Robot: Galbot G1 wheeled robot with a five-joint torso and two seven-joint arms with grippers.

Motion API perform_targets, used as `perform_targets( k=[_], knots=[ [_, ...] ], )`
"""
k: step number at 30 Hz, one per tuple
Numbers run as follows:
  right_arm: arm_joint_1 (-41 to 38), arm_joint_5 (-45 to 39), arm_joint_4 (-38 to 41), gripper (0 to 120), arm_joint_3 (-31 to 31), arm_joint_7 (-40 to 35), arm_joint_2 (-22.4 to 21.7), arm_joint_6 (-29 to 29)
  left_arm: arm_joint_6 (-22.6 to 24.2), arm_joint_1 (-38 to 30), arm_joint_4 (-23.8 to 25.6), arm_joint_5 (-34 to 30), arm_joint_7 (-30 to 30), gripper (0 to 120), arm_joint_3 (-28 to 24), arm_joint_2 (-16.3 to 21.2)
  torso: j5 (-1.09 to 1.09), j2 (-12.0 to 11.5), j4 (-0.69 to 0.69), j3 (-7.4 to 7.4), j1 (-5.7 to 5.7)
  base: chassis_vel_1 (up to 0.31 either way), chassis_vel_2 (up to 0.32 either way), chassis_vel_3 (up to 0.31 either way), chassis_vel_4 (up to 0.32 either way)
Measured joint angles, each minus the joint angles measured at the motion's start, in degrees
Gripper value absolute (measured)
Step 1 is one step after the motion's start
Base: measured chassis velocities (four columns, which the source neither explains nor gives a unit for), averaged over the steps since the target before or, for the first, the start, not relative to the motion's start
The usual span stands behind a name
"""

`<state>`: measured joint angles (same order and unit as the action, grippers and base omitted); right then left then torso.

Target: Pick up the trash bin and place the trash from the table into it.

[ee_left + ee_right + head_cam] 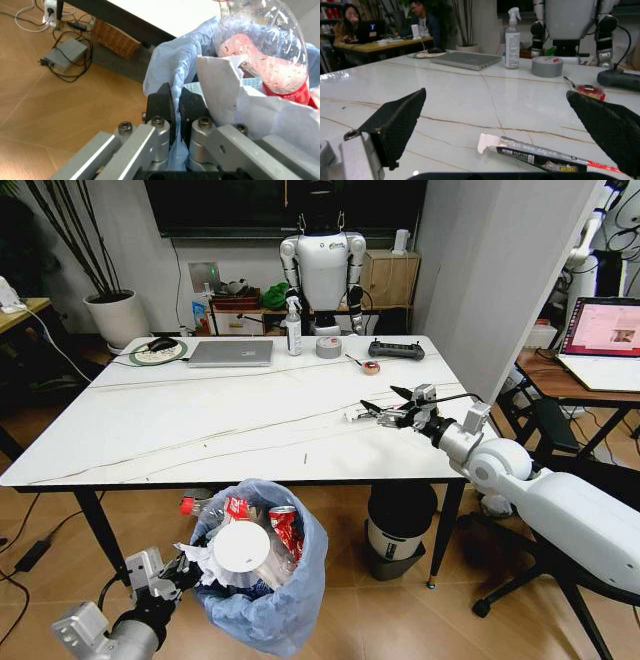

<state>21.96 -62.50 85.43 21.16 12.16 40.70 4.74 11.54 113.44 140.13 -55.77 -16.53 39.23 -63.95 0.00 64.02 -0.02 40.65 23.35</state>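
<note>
Here right gripper hovered fingers apart over wrapper: light, flat, slippery; pinch mid-length. Left gripper clamped bin liner.

I see the trash bin, blue-lined, held off the floor just below the table's near edge, heaped with a cup, tissues and cans. One flat wrapper lies on the marble near the right edge.

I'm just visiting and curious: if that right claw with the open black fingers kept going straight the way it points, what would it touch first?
Most likely the flattened wrapper lying on the table right before the open right gripper. Depth is hard to judge.
</note>
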Motion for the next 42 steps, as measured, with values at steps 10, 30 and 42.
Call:
perform_targets(
  k=[10,30,42],
  knots=[
    [-3.85,1.13,-5.56,100,2.35,2.13,2.92,-0.04,-0.04,-0.14,-0.01,-0.12,0.02,0,0.15,-0.2,0.0,0.0,0.0,-0.01,0.0,0.0,0.0,0.0,0.0],
    [-14.21,18.49,-26.12,100,7.29,23.47,9.48,0.85,-0.09,-1.28,-0.95,-0.55,0.15,0,-0.79,-0.33,0.0,0.0,0.0,0.0,0.0,0.0,0.0,0.0,0.0],
    [-16.57,23.6,-34.07,100,8.38,26.61,13.53,2.98,-0.14,-1.66,-1.56,-0.8,0.22,0,-0.62,-0.45,-0.01,0.0,0.0,0.0,0.0,0.0,0.0,0.0,0.0]
  ],
)
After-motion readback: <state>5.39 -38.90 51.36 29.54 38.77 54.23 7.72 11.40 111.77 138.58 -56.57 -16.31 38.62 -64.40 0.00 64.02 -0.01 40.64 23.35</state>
